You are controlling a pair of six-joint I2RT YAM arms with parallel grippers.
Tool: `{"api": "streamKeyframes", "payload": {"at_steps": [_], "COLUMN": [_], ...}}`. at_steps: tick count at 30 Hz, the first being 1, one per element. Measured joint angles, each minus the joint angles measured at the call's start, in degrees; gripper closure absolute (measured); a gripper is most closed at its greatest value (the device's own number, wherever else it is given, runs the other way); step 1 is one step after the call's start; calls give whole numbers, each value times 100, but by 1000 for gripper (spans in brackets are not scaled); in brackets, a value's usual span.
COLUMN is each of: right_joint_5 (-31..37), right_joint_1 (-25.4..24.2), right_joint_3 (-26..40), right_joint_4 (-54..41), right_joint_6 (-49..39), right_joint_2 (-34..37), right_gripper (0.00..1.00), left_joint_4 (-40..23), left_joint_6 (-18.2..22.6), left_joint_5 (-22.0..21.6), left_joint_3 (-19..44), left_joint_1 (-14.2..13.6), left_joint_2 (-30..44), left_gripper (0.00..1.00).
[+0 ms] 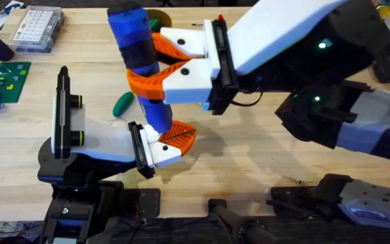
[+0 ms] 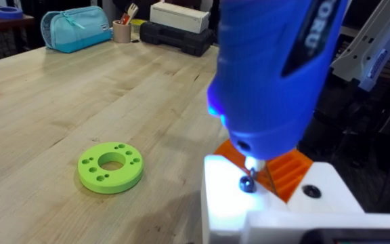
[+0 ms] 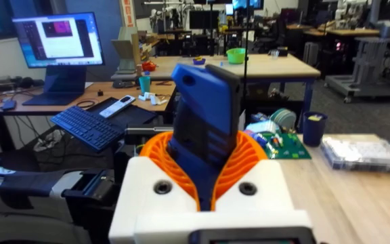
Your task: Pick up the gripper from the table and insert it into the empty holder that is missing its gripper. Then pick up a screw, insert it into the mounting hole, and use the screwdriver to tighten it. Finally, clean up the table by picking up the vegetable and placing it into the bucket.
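My right gripper [image 1: 156, 64] squeezes the screwdriver [image 1: 137, 54], tip down on the screw [image 2: 247, 184] in the holder [image 1: 164, 150]. My left jaws are shut. The vegetable [image 1: 122, 104] lies on the table [image 1: 249, 149].

- The right gripper [image 1: 156, 62], clamped round the screwdriver [image 1: 137, 51], blocks the way above the holder [image 1: 160, 150].
- The vegetable [image 1: 122, 104] lies just beside the left arm, hemmed in by the screwdriver.
- Bare table [image 1: 249, 156] stays open right of the holder.
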Motion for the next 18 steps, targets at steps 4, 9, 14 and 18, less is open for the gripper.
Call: {"api": "streamKeyframes", "payload": {"at_steps": [4,9,14,18], "right_joint_5": [3,-4,-4,1], "right_joint_1": [-2,0,-2,0], "right_joint_3": [-13,-41,-42,-43], "right_joint_4": [-124,62,315,395], "right_joint_6": [2,23,49,59], "right_joint_2": [64,79,80,81], "right_gripper": [933,933,933,933], "left_joint_4": [-115,-93,-94,-94], "left_joint_6": [-3,-1,-1,-1], "left_joint_5": [-5,-13,-22,-21], "left_joint_3": [2,2,2,2], "left_joint_1": [0,0,0,0], "left_joint_2": [2,2,2,2], "left_gripper": [985,985,985,985]}}
